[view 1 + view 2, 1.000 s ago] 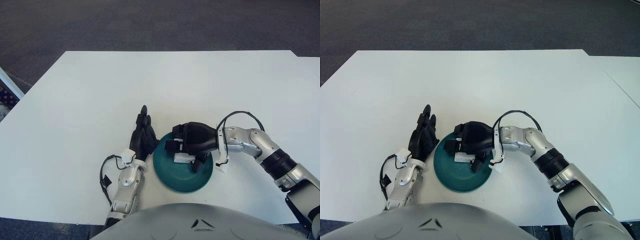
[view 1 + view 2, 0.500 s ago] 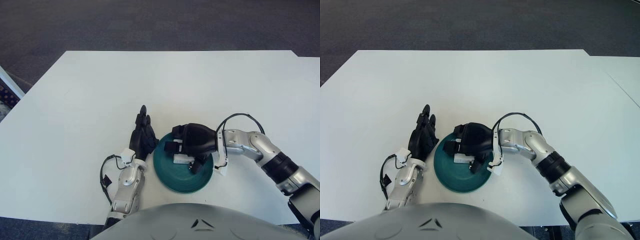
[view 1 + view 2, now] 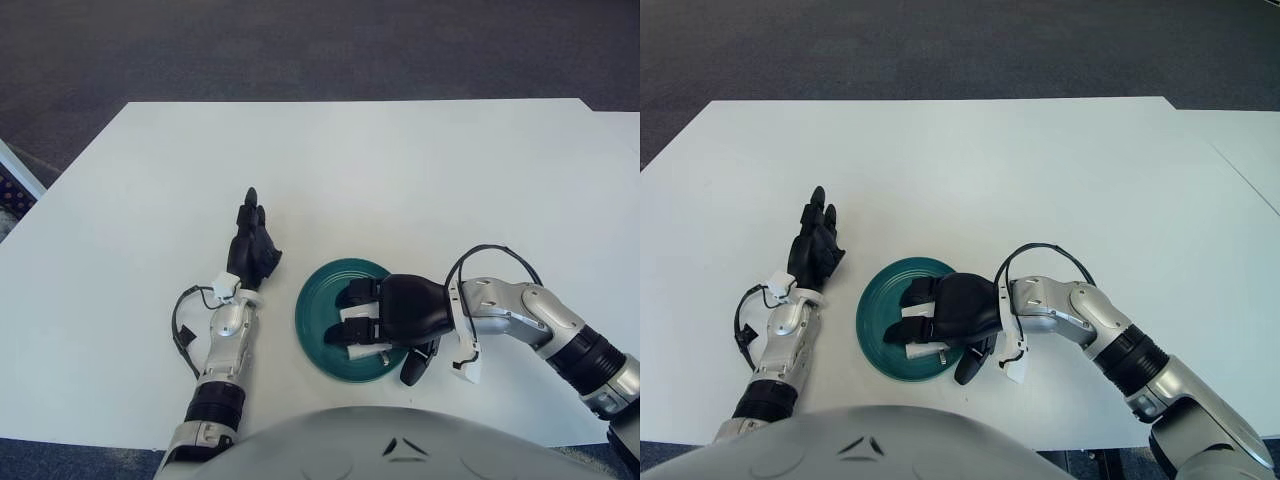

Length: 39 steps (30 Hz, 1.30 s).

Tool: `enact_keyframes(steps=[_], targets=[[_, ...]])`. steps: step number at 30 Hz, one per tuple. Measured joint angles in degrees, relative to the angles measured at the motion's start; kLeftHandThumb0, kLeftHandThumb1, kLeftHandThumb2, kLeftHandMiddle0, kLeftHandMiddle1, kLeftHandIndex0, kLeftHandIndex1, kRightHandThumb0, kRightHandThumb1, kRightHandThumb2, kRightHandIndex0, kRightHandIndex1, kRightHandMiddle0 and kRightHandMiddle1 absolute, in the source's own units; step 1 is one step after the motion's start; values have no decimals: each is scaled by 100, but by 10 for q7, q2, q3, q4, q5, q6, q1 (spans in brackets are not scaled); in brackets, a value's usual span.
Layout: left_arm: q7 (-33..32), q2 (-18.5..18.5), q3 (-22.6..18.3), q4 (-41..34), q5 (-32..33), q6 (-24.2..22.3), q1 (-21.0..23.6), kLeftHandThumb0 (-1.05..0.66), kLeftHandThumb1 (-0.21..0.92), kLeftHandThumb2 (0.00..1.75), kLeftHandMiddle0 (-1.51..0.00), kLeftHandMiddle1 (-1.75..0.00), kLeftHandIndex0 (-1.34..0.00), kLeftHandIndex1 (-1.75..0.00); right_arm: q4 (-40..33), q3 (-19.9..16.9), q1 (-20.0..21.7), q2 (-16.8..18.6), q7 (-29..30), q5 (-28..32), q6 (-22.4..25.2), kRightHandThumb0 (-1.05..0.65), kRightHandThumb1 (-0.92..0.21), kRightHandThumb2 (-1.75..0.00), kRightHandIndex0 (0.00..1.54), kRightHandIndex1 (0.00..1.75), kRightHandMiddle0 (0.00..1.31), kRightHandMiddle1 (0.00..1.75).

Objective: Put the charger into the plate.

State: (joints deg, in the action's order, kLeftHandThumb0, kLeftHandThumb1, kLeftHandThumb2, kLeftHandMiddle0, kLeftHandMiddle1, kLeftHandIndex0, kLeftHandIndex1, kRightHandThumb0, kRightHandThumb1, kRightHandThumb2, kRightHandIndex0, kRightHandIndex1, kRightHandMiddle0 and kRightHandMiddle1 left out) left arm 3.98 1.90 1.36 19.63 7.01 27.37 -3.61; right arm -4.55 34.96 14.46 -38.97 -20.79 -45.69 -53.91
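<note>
On the left, the black three-fingered left hand (image 3: 252, 243) is seen over the white bench (image 3: 400, 170), its fingers stretched out straight and close together, pointing away from the robot; nothing is held in it. It lies well to the left of the plate, apart from it, with a silver forearm and a loop of black cable behind it.

To the right of it, a round dark-teal plate (image 3: 318, 300) stands on the bench near the front edge. Its left and far parts are bare; its right and middle parts are covered by the right hand.

The black right hand (image 3: 395, 315) is placed over the plate, reaching in from the right, with its fingers stretched nearly straight towards the left. A small white block-shaped charger (image 3: 362, 332) is seen beneath and between these fingers, inside the plate's near-right part. Only narrow strips of the charger are visible, and its long axis appears to run roughly left to right, along the fingers; which end points which way cannot be told. The fingers are opening about the charger; whether it already touches the plate cannot be told. One black finger hangs past the plate's near rim.
</note>
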Motion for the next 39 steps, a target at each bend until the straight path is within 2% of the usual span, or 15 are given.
enact_keyframes(steps=[13,24,30,36,39], targets=[[7,9,1,-19,-9,-16,-13,-105,92,102,0,0,0,0,27,-11,4,16,77,-74,-44,-105,-92,-92,0,0,0,0],[2,17,-1,-42,-11,-44,-22,-105,92,103,0,0,0,0,43,-22,4,23,173,-135,-60,-105,-92,-90,0,0,0,0],[-9,22,-1,-60,-25,-59,-31,-105,92,103,0,0,0,0,52,-21,4,26,204,-146,-65,-105,-92,-91,0,0,0,0],[-13,22,-5,-49,-30,-50,-29,-105,92,102,0,0,0,0,55,-22,4,26,225,-158,-66,-105,-92,-91,0,0,0,0],[-13,20,-7,-31,-34,-32,-23,-105,92,103,0,0,0,0,55,-27,4,24,231,-149,-68,-105,-92,-92,0,0,0,0]])
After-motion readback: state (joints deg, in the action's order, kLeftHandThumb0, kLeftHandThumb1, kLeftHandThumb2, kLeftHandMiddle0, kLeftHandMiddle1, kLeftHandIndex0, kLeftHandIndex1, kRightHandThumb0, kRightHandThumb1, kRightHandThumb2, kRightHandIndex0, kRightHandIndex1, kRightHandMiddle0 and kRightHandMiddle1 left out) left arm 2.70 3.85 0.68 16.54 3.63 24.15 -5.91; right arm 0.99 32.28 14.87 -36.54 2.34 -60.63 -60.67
